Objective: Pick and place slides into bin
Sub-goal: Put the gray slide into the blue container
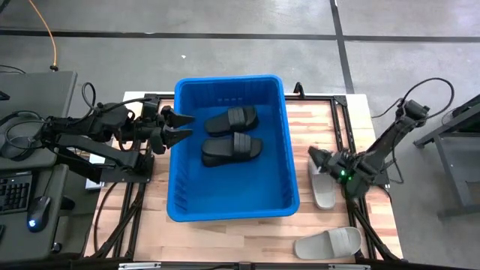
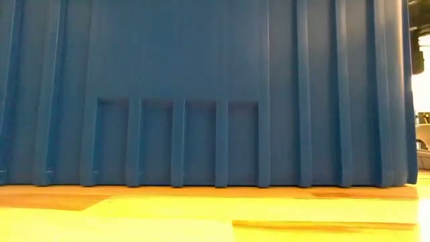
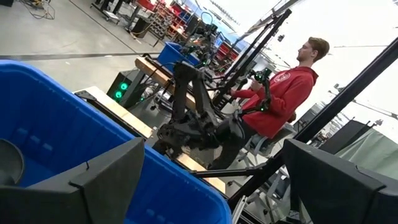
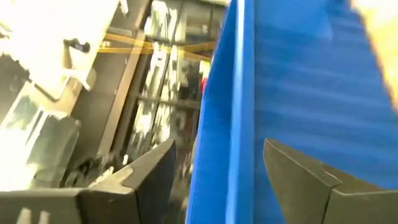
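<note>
Slides point(image 1: 232, 133), two black, lie in the bin point(image 1: 292, 202); both hands point(image 1: 177, 126) point(image 1: 321, 159) gape empty.

blue bin point(image 3: 56, 134) rim, open left gripper point(image 3: 214, 186), right arm point(image 3: 193, 118), seated person point(image 3: 280, 93)

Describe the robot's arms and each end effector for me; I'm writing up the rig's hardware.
Both arms are dark, nearly black, jointed, with black cables looping along them. The left end effector has two dark, wedge-shaped fingers with flat, angular faces. The right end effector has matching dark fingers, and a small green light glows on its wrist.
</note>
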